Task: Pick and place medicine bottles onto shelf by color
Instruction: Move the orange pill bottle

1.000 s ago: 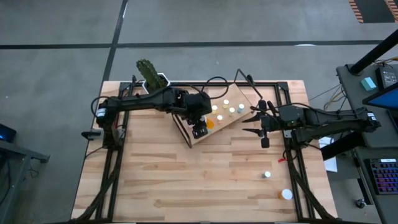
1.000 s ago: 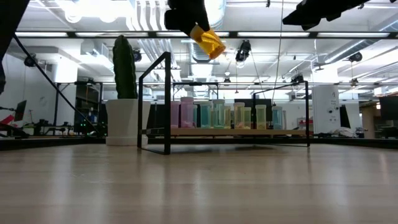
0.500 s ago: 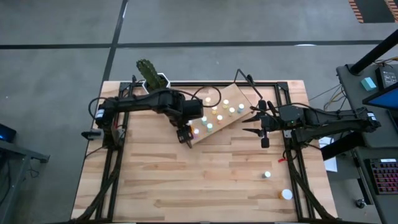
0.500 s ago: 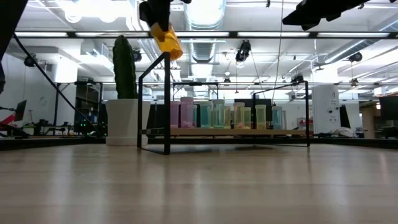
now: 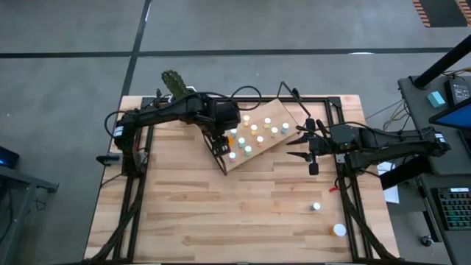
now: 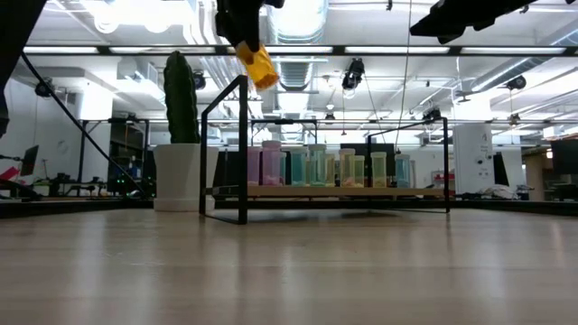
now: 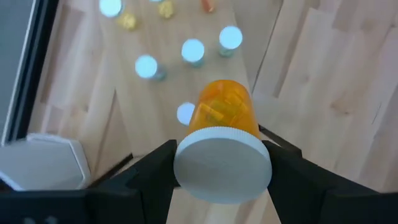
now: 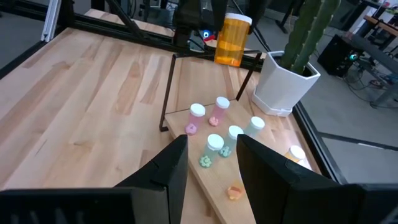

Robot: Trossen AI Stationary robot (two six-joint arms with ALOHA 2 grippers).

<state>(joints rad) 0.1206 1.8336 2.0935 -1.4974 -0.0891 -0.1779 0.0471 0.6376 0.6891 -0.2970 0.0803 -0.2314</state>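
Wrist view: my left gripper (image 7: 221,163) is clamping an orange bottle (image 7: 224,115), hanging above the shelf (image 5: 268,143) near its pink and green bottles. I'm wanting it upright before lowering, clear of neighbours. My right gripper (image 5: 300,146) is waiting half-open beside the shelf.

My left arm reaches in from the left edge, bent at the elbow, wrist angled downward. Its left hand (image 5: 218,142) is raised well off the surface, fingers (image 7: 149,171) closed around an orange bottle (image 7: 222,113) just below its white cap. My right arm stretches in from the right side, held level. Its right hand (image 5: 301,144) hangs in the air, fingers (image 8: 163,174) parted, gripping nothing.
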